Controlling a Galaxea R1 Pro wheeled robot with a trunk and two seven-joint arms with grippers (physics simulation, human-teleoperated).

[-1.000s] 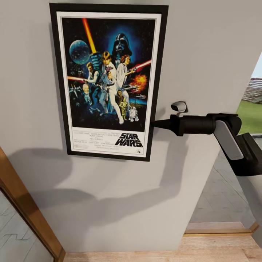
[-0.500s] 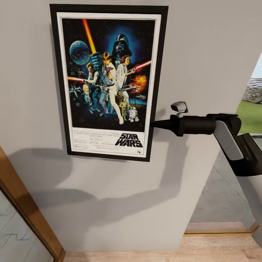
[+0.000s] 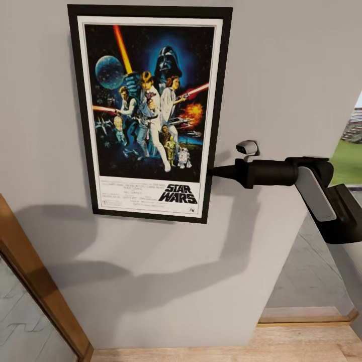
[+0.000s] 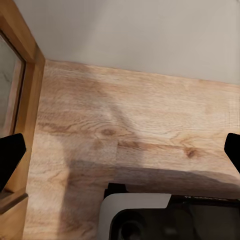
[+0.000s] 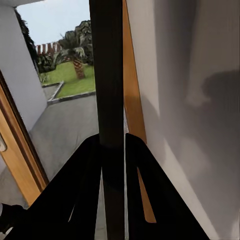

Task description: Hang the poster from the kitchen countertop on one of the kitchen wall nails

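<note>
Head view: at the far left a wooden door frame (image 3: 30, 281) slants down toward a pale wood floor (image 3: 221, 352). Upright against the plain light-grey wall (image 3: 281, 65), toward its upper left, is the poster (image 3: 151, 113), its black frame flat to the surface. The right gripper (image 3: 212, 172) reaches in sideways from the right and pinches the poster's right edge near the lower corner. In the right wrist view its two dark fingers (image 5: 85, 190) are pressed against either face of the poster's frame (image 5: 111, 75), seen edge-on beside the wall, with a lawn beyond. In the left wrist view the left gripper (image 4: 120, 150) hangs over the floor with its fingers spread wide
</note>
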